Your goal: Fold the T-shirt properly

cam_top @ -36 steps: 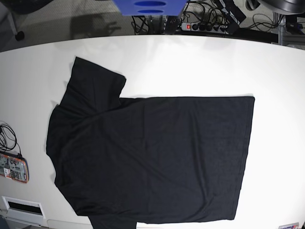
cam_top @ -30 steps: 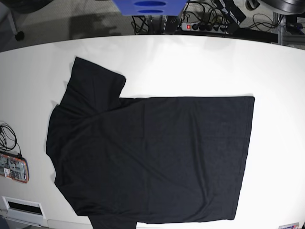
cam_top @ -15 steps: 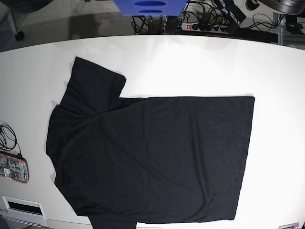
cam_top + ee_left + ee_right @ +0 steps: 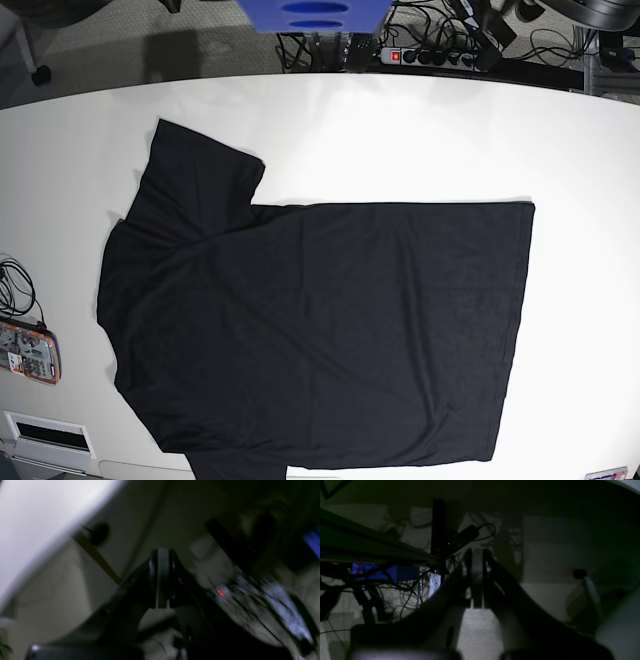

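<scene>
T-shirt [image 4: 310, 330] lies flat on the white table [image 4: 400, 140], far from both grippers [image 4: 160, 580] [image 4: 475, 577], whose fingers are pressed closed, holding nothing

black left pincer [image 4: 162, 580], black right pincer [image 4: 475, 580]

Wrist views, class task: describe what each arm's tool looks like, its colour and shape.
The left tool and right tool look alike: dark, near-black curved bodies narrowing to two slim fingers with a grey strip between. No markings or cables on them are visible; the left view is blurred.
</scene>
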{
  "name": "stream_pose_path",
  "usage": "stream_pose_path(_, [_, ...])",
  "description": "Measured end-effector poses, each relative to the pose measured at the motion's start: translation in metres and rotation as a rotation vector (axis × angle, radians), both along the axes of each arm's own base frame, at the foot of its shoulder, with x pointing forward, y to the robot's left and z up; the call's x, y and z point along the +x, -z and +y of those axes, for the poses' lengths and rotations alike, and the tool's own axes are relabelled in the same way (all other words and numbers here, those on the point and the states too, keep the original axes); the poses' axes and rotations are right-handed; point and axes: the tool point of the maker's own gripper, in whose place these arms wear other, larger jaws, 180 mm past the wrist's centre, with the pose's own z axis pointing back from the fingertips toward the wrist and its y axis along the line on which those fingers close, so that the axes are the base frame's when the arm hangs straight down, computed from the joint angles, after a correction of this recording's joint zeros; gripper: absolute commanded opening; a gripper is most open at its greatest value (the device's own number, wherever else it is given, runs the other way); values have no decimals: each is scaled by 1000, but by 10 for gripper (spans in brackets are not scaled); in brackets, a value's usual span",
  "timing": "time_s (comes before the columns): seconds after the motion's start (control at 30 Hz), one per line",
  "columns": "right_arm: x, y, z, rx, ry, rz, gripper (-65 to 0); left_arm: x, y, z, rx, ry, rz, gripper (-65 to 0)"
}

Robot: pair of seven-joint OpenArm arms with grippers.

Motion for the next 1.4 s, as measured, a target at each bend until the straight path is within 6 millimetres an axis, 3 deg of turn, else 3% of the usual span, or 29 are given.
stream_pose_path(0.07, [5,-1,0,0,-1,-23,-650,16,-9,-3,-7,15,-51,-650])
stream_pose_path(0.17, [47,-16,1,0,-3,-219,-650,22,-17,-10,-23,27,-78,-650])
stream_pose_path(0.23, [73,-37,0,-3,-18,-370,-650,27,-28,-18,-39,38,-108,-650])
stream_pose_path(0.3, [71,-47,-10,-33,-9,-406,-650,39,-42,-24,-53,50,-160,-650])
stream_pose_path(0.37, [61,-43,-18,-55,2,-374,-650,48,-55,-30,-63,63,-204,-650])
stream_pose_path(0.5, [77,-60,-18,-59,-9,-487,-650,54,-70,-38,-84,77,-242,-650])
stream_pose_path(0.6, [76,-67,-17,-59,-11,-523,-650,68,-85,-41,-90,83,-302,-650])
stream_pose_path(0.83, [79,-80,-16,-58,-19,-600,-650,107,-145,-19,1,80,-512,-650])
stream_pose_path(0.97, [79,-80,-16,-58,-18,-599,-650,116,-163,-8,44,38,-575,-650])
stream_pose_path(1.03, [80,-81,-16,-58,-18,-598,-650,118,-171,-12,36,31,-599,-650])
stream_pose_path(1.23, [100,-105,-8,-50,-33,-685,-650,135,-198,-23,14,28,-713,-650])
stream_pose_path(1.4, [138,-123,-5,-48,-40,-830,-650,140,-212,-32,-11,-22,-779,-650])
